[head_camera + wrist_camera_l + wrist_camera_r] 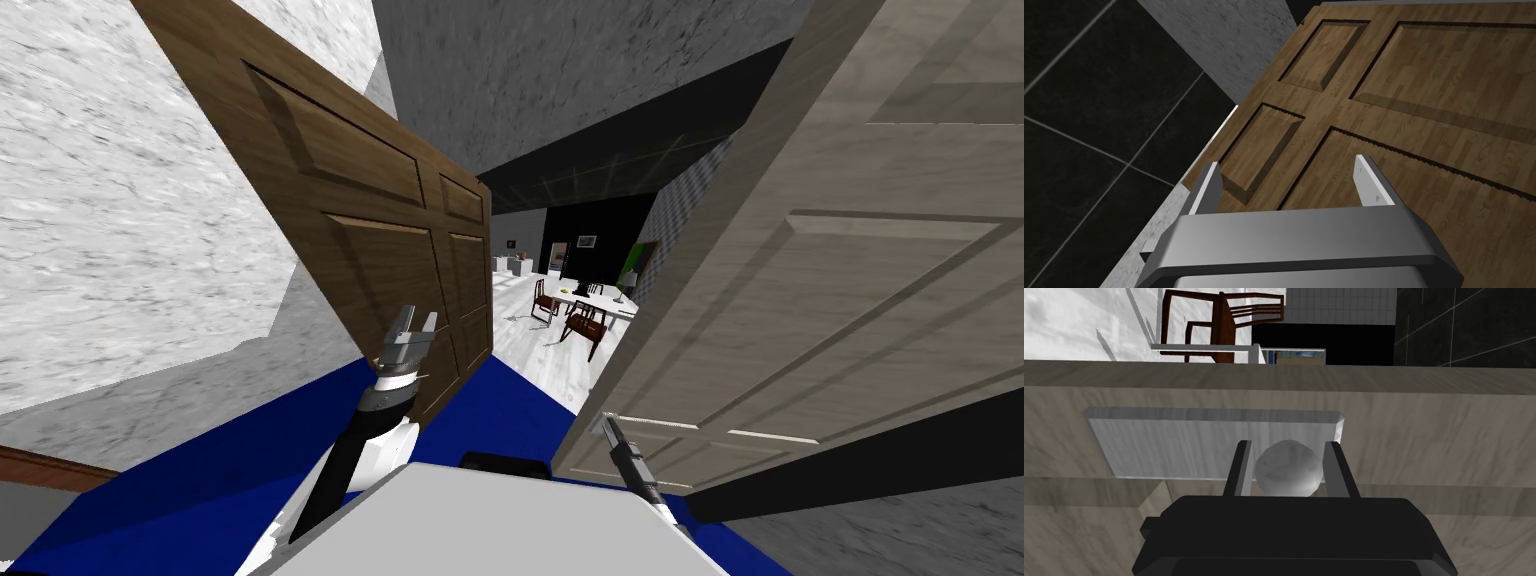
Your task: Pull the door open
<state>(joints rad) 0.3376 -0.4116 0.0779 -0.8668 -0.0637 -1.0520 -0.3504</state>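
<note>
Blue floor (200, 480) runs between two doors. At left, the left gripper (1290, 182) hangs with jaws spread wide and empty, near the brown door (380, 230). At right, the right gripper (1288, 447) clamps the round grey knob (1288, 473) of the pale door (850, 300). I think a sideways pull may make this grip slip off.

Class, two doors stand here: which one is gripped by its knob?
The pale door: the right gripper is shut on its round knob. The brown door is not gripped.
</note>
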